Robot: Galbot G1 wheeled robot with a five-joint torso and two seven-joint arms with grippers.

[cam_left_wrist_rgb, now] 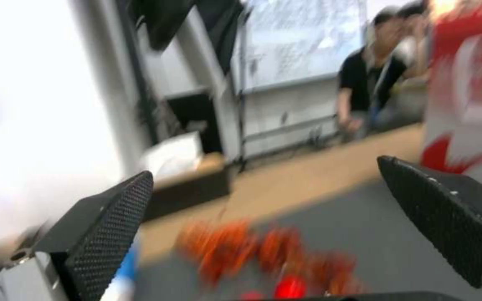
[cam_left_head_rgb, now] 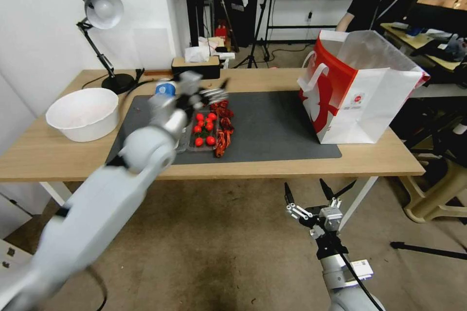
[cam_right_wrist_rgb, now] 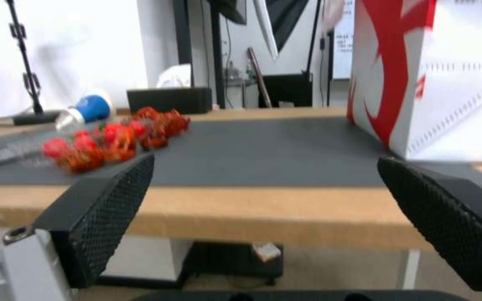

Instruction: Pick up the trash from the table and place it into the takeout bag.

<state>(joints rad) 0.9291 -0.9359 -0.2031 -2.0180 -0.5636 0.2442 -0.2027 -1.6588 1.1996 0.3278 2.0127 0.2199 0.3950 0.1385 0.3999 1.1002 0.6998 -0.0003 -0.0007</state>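
Note:
A blue-and-white paper cup [cam_left_head_rgb: 165, 89] lies on its side at the back left of the dark mat on the table [cam_left_head_rgb: 292, 167]; the right wrist view shows the cup [cam_right_wrist_rgb: 88, 109] too. My left gripper [cam_left_head_rgb: 213, 93] hovers open just right of the cup, above the tray of tomatoes, with nothing between its fingers [cam_left_wrist_rgb: 107, 234]. The cup's blue edge [cam_left_wrist_rgb: 124, 271] sits by one finger. The takeout bag [cam_left_head_rgb: 360, 92] stands open at the table's right end. My right gripper [cam_left_head_rgb: 311, 195] hangs open just in front of the table's front edge, facing the bag [cam_right_wrist_rgb: 436, 75].
A clear tray of red tomatoes [cam_left_head_rgb: 204, 129] and red-orange scraps [cam_left_head_rgb: 224, 133] lie mid-mat. A big white bowl [cam_left_head_rgb: 82, 112] and a desk lamp [cam_left_head_rgb: 102, 9] stand at the left, and a tissue box [cam_left_head_rgb: 194, 65] at the back. A person sits behind the bag.

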